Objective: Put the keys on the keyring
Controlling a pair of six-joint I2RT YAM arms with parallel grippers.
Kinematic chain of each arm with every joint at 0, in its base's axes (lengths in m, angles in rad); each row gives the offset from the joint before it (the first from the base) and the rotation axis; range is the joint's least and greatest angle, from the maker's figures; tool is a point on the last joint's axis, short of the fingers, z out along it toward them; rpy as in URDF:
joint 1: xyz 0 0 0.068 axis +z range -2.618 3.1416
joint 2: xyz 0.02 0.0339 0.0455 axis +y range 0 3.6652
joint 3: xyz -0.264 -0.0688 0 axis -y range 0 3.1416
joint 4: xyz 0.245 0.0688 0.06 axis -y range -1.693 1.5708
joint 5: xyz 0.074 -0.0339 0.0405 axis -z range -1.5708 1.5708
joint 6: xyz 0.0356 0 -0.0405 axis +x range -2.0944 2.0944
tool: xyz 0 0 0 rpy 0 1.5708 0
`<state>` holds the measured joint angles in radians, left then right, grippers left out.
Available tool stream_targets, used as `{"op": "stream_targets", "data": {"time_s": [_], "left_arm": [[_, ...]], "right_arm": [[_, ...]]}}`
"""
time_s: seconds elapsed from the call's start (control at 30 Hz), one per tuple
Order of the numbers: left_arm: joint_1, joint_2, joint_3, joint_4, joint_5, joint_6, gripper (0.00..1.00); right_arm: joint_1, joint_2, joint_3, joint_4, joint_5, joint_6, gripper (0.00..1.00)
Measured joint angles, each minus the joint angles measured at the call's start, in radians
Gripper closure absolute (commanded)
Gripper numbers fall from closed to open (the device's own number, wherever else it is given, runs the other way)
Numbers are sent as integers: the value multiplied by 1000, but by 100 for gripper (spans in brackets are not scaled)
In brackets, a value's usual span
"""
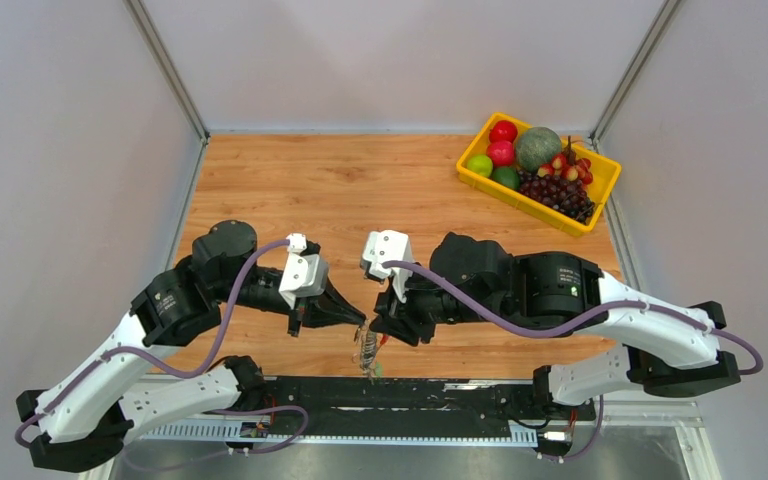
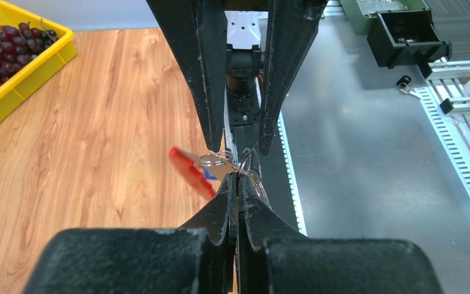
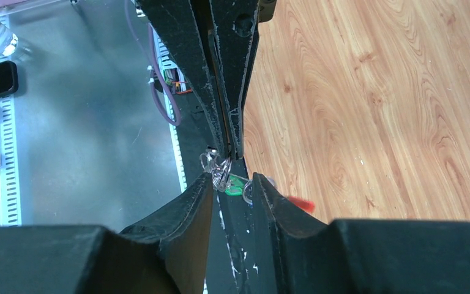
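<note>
My left gripper [image 1: 358,325] [image 2: 237,176] is shut on a thin silver wire ring of the keyring bunch [image 1: 368,352], which hangs high above the table's near edge. The keyring's red part [image 2: 188,166] sticks out to the right of the ring, and it also shows in the right wrist view [image 3: 300,203]. A blue key head [image 2: 208,175] and a green key head [image 3: 237,184] hang in the bunch. My right gripper [image 1: 380,330] [image 3: 232,177] is open, tip to tip with the left one. The wire rings [image 3: 218,168] lie against its left fingertip.
A yellow fruit tray [image 1: 516,196] stands at the far right corner and shows in the left wrist view [image 2: 33,67]. A black rail [image 1: 410,395] runs along the table's near edge below the grippers. Grey metal floor lies beyond it.
</note>
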<state>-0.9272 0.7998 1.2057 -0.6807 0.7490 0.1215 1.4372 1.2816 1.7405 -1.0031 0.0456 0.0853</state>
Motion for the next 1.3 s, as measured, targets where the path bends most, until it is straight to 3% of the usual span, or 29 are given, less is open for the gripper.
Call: {"op": "stream_targets", "data": {"time_s": [0.2, 0.57, 0.7, 1.03, 1.2, 1.3], "left_arm": [[0, -3, 0, 0, 3, 1, 100], [0, -8, 0, -9, 2, 5, 100], [0, -13, 0, -10, 1, 8, 100], [0, -13, 0, -13, 9, 8, 100], [0, -16, -1, 29, 13, 5, 89], [0, -28, -10, 76, 12, -5, 88]], "right_arm": [[-6, 16, 9, -5, -3, 0, 70], [-13, 37, 15, -11, -28, -5, 88], [-14, 37, 15, -10, -35, -8, 100], [-14, -6, -56, 58, -56, -24, 100], [-14, -81, -147, 164, -50, -35, 100], [-14, -122, -186, 224, -39, -42, 100]]}}
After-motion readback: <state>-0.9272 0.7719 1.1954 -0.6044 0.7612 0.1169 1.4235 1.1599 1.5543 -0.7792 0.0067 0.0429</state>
